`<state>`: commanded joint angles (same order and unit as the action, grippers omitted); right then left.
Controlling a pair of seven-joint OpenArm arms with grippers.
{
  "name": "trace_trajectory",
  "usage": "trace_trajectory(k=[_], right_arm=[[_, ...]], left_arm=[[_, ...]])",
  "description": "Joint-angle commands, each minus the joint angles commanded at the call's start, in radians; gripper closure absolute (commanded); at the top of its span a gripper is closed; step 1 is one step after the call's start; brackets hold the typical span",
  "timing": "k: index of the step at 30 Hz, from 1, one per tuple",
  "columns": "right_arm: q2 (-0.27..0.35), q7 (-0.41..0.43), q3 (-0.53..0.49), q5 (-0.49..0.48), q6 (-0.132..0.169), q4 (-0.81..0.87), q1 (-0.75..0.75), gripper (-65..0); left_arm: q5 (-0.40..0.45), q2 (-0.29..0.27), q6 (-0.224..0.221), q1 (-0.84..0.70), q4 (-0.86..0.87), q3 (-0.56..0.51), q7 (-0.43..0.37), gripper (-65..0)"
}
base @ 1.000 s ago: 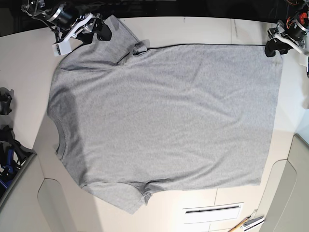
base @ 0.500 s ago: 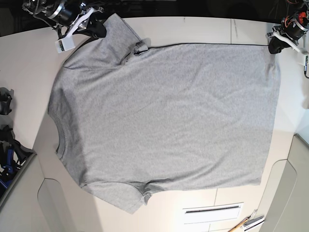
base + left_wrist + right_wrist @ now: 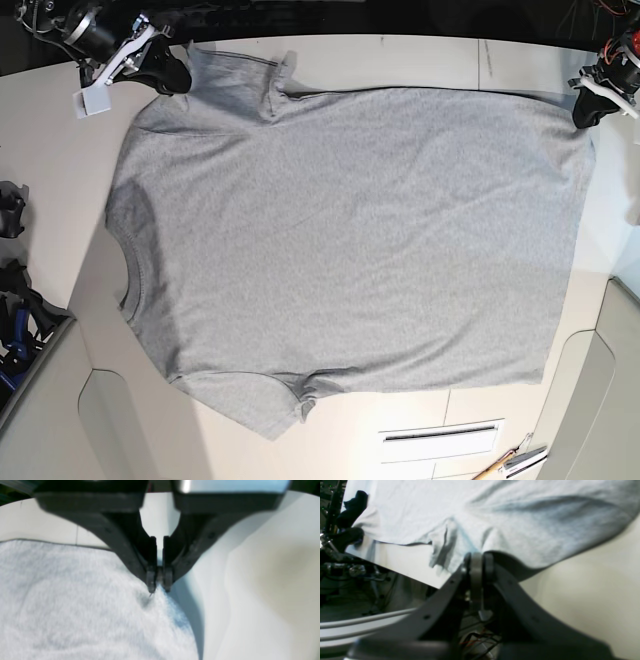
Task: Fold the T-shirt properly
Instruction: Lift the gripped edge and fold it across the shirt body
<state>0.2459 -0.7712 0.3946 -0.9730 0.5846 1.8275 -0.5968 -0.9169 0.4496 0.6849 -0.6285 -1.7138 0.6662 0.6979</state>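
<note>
The T-shirt [image 3: 350, 250] lies flat on the table [image 3: 400, 60], plain side up, its long axis running along the table's far edge: collar toward the left end in the base view, hem toward the right end.

The right claw [image 3: 165, 68] sits at the far left corner of the table and is clamped on the far sleeve edge; the right wrist view shows its jaws together with grey cloth pinched between them. The left claw [image 3: 588, 108] sits at the far right corner, jaws closed on the far hem corner, as the left wrist view confirms.

Both claws hold the same long far edge, one at each end. Most of the remaining cloth extends from them toward the table's near edge. Judgement: a lengthwise fold would call for carrying this far edge toward the near one, both arms together.
</note>
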Motion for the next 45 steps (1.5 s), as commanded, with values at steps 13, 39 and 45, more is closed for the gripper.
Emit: trace_trajectory(k=[13,39,45], right_arm=[[0.0,-0.019,0.033,0.009,0.0,0.0,0.198,0.0],[0.0,0.012,-0.059,0.21,0.001,-0.363,0.729,0.0],[0.0,0.018,-0.14,0.24,0.006,-0.468,0.79,0.0]], left_arm=[[0.091,0.003,-0.027,0.143,-0.003,0.0,-0.021,0.0],[0.251,0.019,-0.056,0.478,0.27,-0.042,-0.16,0.0],[0.353,0.019,-0.056,0.576,0.349,-0.151,-0.216,0.0]])
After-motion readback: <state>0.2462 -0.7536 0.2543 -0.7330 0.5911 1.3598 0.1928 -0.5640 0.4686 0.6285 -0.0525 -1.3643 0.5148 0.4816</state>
